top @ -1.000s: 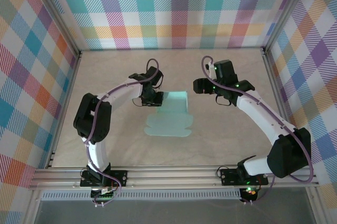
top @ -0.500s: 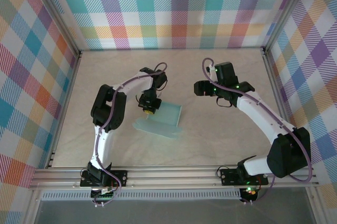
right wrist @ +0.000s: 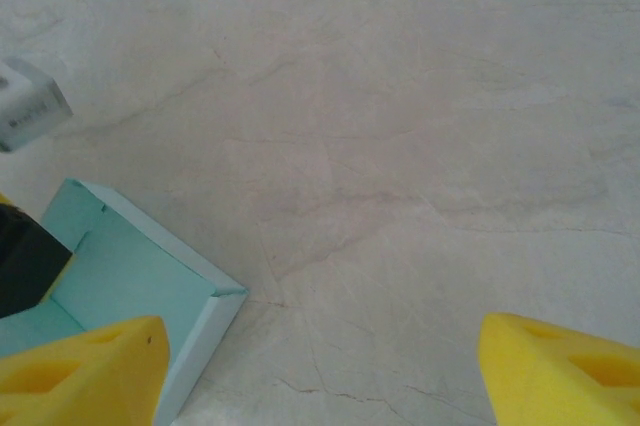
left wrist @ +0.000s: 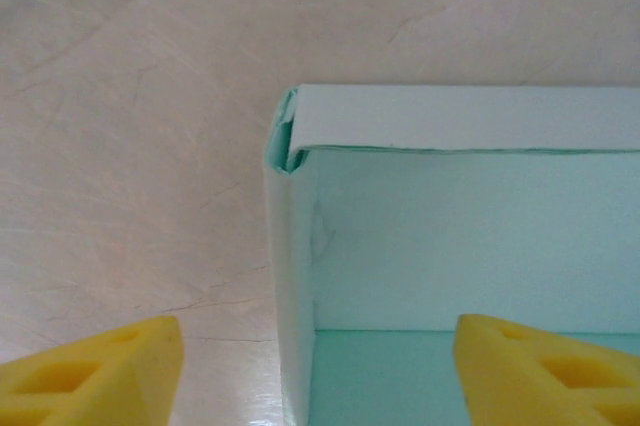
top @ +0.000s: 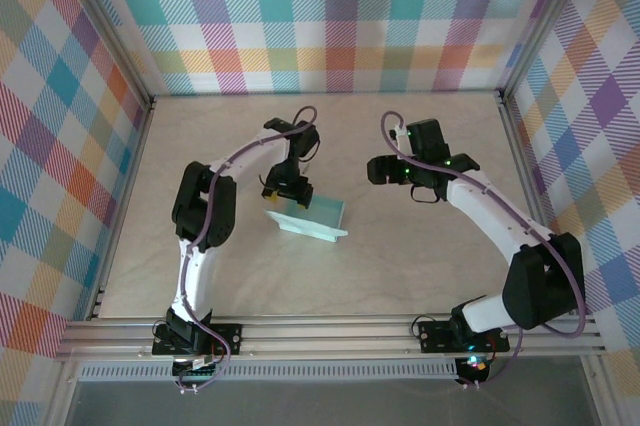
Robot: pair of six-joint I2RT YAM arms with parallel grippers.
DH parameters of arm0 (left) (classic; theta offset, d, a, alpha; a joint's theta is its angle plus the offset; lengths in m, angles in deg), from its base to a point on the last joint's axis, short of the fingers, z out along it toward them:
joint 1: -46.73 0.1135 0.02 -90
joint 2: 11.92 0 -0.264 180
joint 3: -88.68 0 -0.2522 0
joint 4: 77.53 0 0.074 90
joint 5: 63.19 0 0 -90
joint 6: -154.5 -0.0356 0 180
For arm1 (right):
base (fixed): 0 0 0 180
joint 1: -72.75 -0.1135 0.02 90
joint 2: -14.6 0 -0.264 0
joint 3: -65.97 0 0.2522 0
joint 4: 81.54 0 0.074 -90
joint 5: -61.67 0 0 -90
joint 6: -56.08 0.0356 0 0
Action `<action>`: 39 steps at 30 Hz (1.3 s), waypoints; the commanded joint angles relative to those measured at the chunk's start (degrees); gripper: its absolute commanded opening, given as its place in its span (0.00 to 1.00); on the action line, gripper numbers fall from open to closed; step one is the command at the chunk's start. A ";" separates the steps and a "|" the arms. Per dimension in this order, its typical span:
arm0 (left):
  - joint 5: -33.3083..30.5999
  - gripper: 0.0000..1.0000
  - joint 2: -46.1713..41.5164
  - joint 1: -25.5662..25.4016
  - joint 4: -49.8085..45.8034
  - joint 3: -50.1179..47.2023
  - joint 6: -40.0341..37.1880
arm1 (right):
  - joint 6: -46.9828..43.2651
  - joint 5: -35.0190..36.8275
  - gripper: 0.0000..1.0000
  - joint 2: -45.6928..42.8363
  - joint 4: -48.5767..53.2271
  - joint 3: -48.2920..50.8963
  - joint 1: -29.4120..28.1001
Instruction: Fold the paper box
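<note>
The paper box [top: 312, 219] sits a bit left of centre in the top view, on the pale table [top: 430, 266] - and it's looking like a shallow tray, not a flat sheet. From the left wrist cam, its left wall [left wrist: 291, 286] stands up and the far wall [left wrist: 460, 116] has its rim turned inward, with a slightly scrunched corner [left wrist: 285, 151] in the upper left where the two meet.

The left gripper [top: 283, 193] hangs right over the box's upper-left end. Its yellow fingertips [left wrist: 95, 366] are spread wide in the bottom corners of its own view, with the left wall between them but nothing pinched. So it's wide apart and carrying nothing.

The right gripper [top: 380, 168] is off to the right, near the box but clear of it. It's spread wide too, with just bare table between the pads and the box's corner [right wrist: 215, 296] poking in at lower left.

My read: we're mid-fold, with the walls up but not locked. Next move probably calls for tidying that corner and pressing the rim down properly - ideally with the right arm coming in to steady the other end, since thin card likes to spring back.
</note>
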 commanded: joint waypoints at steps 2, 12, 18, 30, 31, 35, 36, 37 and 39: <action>-3.39 0.80 -10.85 0.99 6.50 -3.54 4.76 | -4.36 -5.23 0.81 3.32 -1.66 -1.85 0.29; -18.38 1.00 -40.49 6.53 21.73 -32.50 18.95 | -2.59 -10.93 0.83 9.96 -1.49 -6.16 0.20; -13.81 1.00 -53.75 8.79 23.04 -48.62 25.48 | -6.71 -15.28 0.85 13.57 -1.89 -8.36 -2.27; -6.49 1.00 -59.90 4.30 23.45 -63.16 37.35 | -4.78 -12.56 0.86 20.52 -1.41 -14.92 -5.73; -8.40 1.00 -60.33 4.27 22.28 -61.92 36.92 | -4.79 -12.45 0.86 20.34 -1.42 -14.76 -5.73; -10.69 1.00 -59.46 5.90 19.47 -55.38 33.15 | -4.82 -12.45 0.86 19.59 -1.40 -13.87 -5.73; -10.69 1.00 -58.49 6.28 19.00 -53.54 32.16 | -4.71 -12.45 0.86 19.40 -1.33 -13.66 -5.73; -10.70 1.00 -57.42 6.48 18.94 -51.92 31.18 | -4.47 -12.51 0.86 18.99 -1.45 -13.32 -5.73; -10.31 1.00 -55.60 6.77 19.07 -49.65 29.84 | -4.10 -12.79 0.86 18.30 -1.58 -12.58 -5.73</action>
